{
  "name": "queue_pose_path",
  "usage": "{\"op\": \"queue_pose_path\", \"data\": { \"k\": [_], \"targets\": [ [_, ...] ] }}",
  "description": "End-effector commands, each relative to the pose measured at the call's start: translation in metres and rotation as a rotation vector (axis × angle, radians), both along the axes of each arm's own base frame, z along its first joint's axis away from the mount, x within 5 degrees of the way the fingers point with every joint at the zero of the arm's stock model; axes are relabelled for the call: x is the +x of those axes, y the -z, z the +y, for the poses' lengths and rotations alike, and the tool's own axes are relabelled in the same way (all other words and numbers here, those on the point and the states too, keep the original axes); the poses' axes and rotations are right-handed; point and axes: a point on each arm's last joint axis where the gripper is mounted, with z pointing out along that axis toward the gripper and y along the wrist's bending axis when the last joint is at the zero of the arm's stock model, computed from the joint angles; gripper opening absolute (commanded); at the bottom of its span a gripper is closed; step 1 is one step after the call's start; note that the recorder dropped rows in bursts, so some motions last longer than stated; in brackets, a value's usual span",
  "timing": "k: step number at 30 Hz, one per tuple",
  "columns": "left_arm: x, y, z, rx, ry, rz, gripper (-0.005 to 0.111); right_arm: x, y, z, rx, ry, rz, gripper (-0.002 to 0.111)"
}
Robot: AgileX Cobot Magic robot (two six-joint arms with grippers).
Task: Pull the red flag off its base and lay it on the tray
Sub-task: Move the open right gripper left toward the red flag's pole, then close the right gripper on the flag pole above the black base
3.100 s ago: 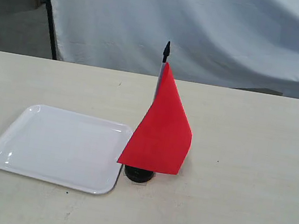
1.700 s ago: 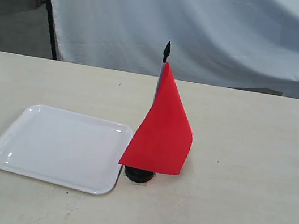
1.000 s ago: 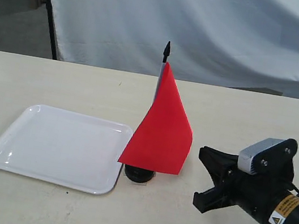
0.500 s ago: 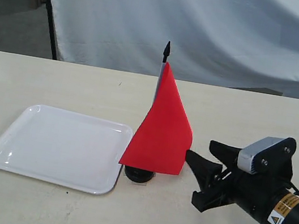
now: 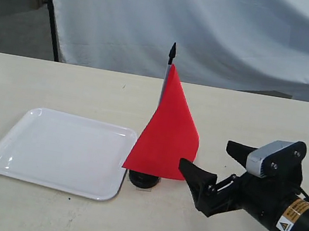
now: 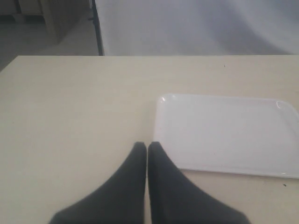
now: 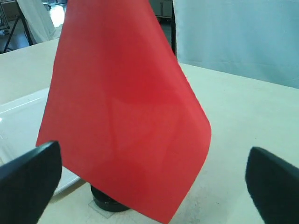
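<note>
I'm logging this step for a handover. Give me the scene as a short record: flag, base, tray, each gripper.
flag: red, upright in its base, not yet pulled
base: black, on the table next to the tray
tray: white, no flag on it yet
right gripper: open, aimed at the flag's cloth, holding nothing
left gripper: fingers shut, holding nothing, over the table near the tray

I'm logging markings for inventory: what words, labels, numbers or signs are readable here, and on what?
Sticker on the right arm: a warning triangle; its print is too small to read.
Flag, tray, base: no text.
</note>
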Motion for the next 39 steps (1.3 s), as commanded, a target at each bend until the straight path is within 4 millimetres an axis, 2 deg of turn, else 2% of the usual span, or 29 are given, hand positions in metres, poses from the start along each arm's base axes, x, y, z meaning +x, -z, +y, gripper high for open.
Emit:
{"op": "queue_pose_path", "data": {
  "k": [1,9,19,25,29,35,37,39],
  "targets": [
    [0.0,0.0,0.0,-0.007,0.002,-0.003,0.001,0.003,0.001,0.008,0.019,-0.034,-0.01,0.104],
    [0.0,0.0,0.0,-0.007,0.002,-0.003,0.001,0.018,0.011,0.041,-0.015,-0.132,-0.058,0.104],
    [0.0,0.0,0.0,-0.007,0.002,-0.003,0.001,0.057,0.026,0.069,-0.001,-0.151,-0.096,0.104],
    [0.0,0.0,0.0,-0.007,0.002,-0.003,0.001,0.078,0.039,0.079,0.002,-0.166,-0.117,0.104],
    [0.0,0.0,0.0,-0.007,0.002,-0.003,0.001,0.085,0.041,0.082,0.005,-0.167,-0.124,0.104],
    [0.0,0.0,0.0,-0.007,0.002,-0.003,0.001,0.088,0.04,0.083,0.009,-0.168,-0.134,0.096],
    [0.0,0.0,0.0,-0.007,0.002,-0.003,0.001,0.088,0.04,0.083,0.009,-0.168,-0.134,0.088],
    [0.0,0.0,0.0,-0.007,0.002,-0.003,0.001,0.088,0.04,0.083,0.009,-0.168,-0.134,0.073]
  ]
}}
